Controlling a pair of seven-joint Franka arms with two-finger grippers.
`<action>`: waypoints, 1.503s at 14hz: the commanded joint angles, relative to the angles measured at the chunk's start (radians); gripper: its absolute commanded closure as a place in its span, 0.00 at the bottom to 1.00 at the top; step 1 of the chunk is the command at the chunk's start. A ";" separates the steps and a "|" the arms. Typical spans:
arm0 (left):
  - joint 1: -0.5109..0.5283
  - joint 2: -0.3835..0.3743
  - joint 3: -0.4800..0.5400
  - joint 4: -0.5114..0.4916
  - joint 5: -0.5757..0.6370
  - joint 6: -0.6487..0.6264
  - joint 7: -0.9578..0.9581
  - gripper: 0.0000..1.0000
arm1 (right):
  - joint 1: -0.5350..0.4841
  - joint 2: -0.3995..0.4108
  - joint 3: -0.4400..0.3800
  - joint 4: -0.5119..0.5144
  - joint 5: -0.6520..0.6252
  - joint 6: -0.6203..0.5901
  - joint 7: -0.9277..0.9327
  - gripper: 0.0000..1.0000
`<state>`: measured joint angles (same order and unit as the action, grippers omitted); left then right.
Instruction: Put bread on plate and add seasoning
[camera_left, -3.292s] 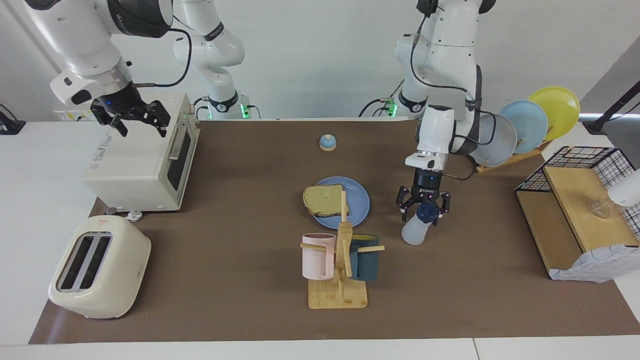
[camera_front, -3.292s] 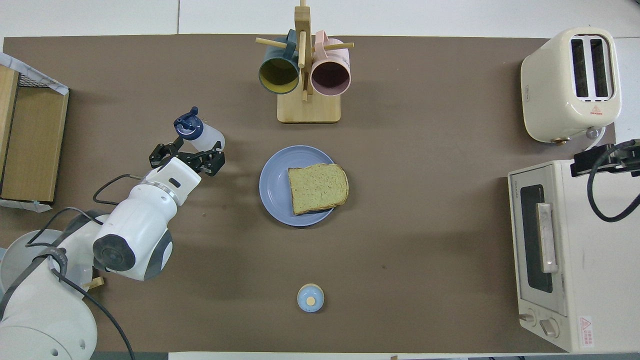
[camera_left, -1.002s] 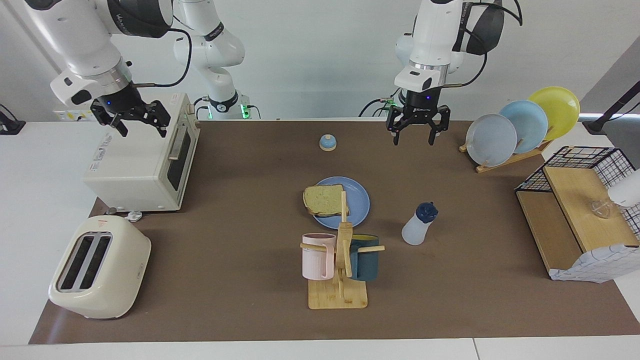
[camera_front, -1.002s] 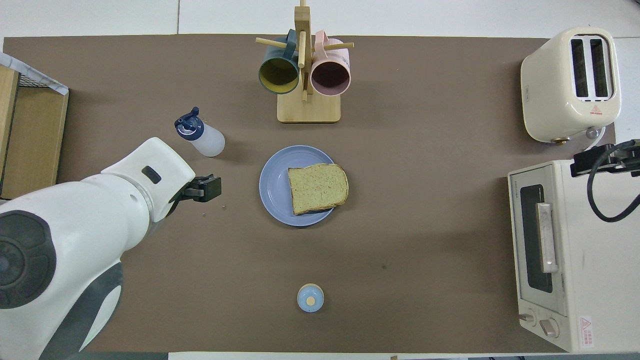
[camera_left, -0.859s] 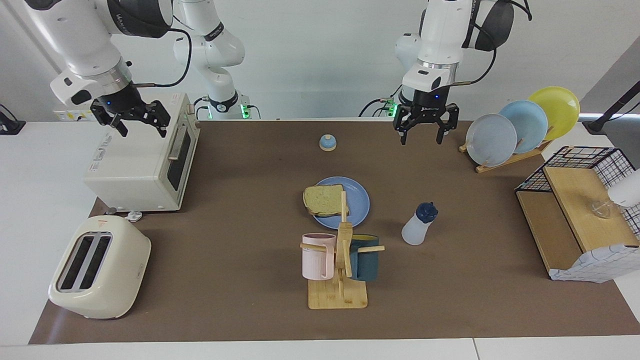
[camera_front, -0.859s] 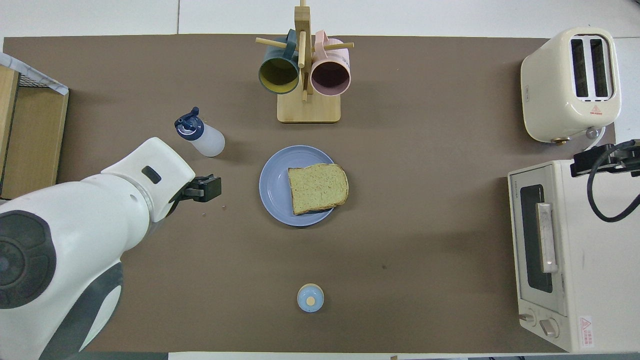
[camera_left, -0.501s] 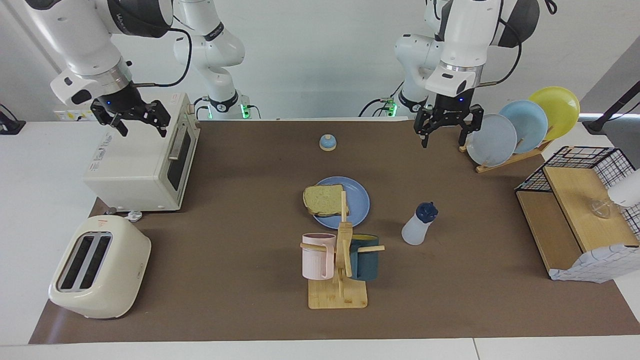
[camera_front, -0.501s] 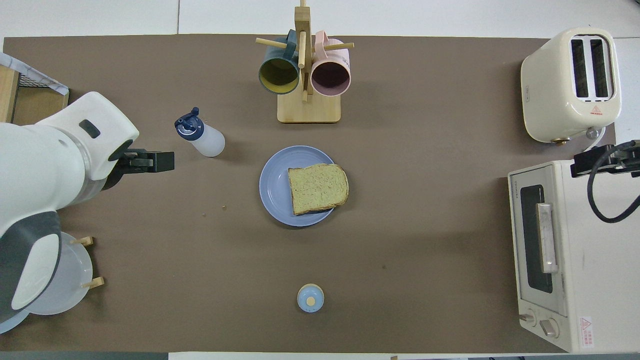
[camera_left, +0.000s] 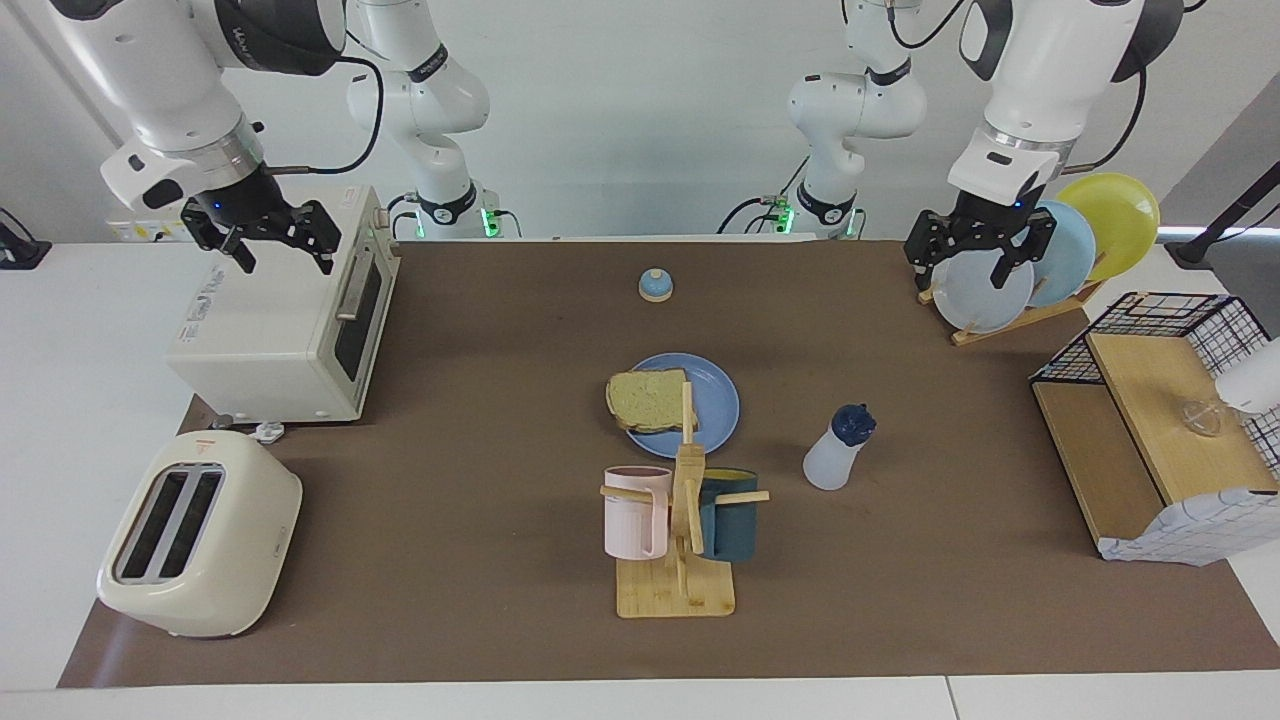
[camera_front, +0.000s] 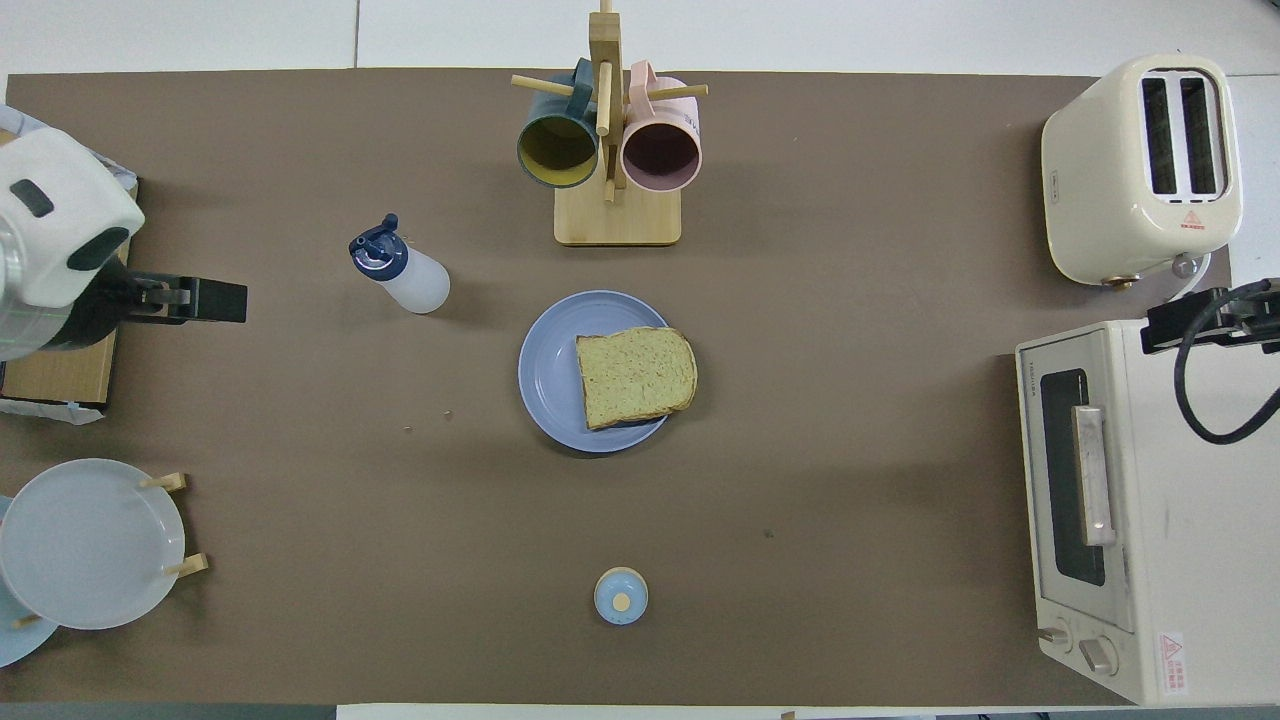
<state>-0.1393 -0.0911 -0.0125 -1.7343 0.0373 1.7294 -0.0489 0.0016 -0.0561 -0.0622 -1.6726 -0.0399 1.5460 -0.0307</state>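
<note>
A: Where is the bread (camera_front: 636, 375) now?

B: It lies flat on the blue plate (camera_front: 548, 372), near the middle of the table (camera_front: 850, 520). From above I see it covers the half of the plate toward the right arm's end, and its edge goes a little over the rim. In the facing view a wooden post of the mug stand (camera_left: 680, 560) hides a part of it.

A: And the seasoning bottle (camera_front: 400, 276)?

B: It stands alone on the table, beside the plate toward the left arm's end, a little farther from the robots, and not touching it. The overhead view shows the dark cap (camera_front: 377, 252) clearly.

A: What about the grippers?

B: The left gripper (camera_left: 978, 262) hangs over the table toward the left arm's end, fingers apart, holding nothing. From above only one dark part of it shows. The right gripper (camera_left: 280, 252) is up over the toaster oven (camera_left: 270, 330), fingers also apart and empty; the overhead view shows only a dark piece of it at the edge.

A: Anything else?

B: A small bell (camera_front: 621, 596) stands near the robots' edge, and a toaster (camera_front: 1145, 165) at the corner away from the robots, at the right arm's end.
</note>
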 joint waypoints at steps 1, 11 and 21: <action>0.076 0.027 -0.038 0.030 -0.048 -0.065 0.027 0.00 | -0.015 0.002 0.010 0.007 -0.003 -0.012 -0.012 0.00; 0.081 0.076 -0.055 0.111 -0.050 -0.145 0.030 0.00 | -0.015 0.002 0.010 0.007 -0.003 -0.012 -0.012 0.00; 0.080 0.060 -0.054 0.102 -0.060 -0.151 0.033 0.00 | -0.015 0.002 0.010 0.007 -0.003 -0.012 -0.012 0.00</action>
<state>-0.0711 -0.0271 -0.0640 -1.6315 -0.0080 1.5792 -0.0245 0.0016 -0.0561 -0.0622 -1.6726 -0.0399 1.5460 -0.0307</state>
